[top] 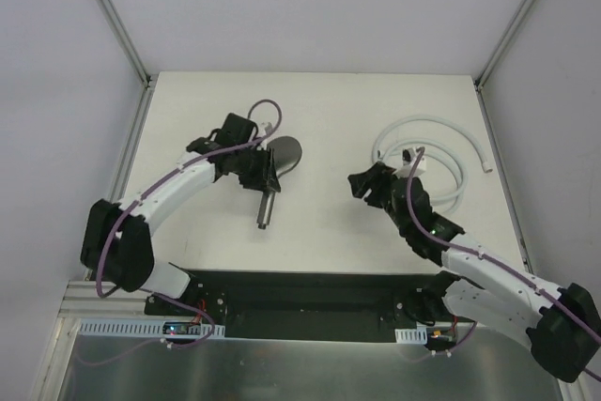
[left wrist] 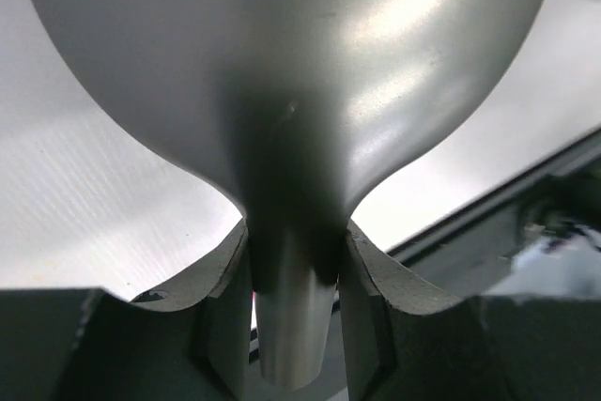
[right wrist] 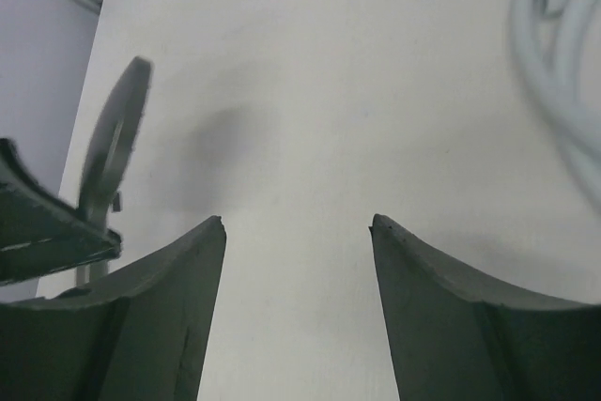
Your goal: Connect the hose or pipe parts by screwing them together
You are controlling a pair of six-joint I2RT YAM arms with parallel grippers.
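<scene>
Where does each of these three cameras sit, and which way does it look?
Top: above and behind, looking down at the table; left arm and right arm show.
Left wrist: looks along the left gripper, shut on the shower head.
Right wrist: looks past the open right gripper at table and hose.
Shared: shower head in all three.

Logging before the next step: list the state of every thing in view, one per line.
shower head: gripped at the neck, nothing screwed on.
hose: coiled, loose, untouched.
left tool: shut on shower head.
right tool: open, empty.
</scene>
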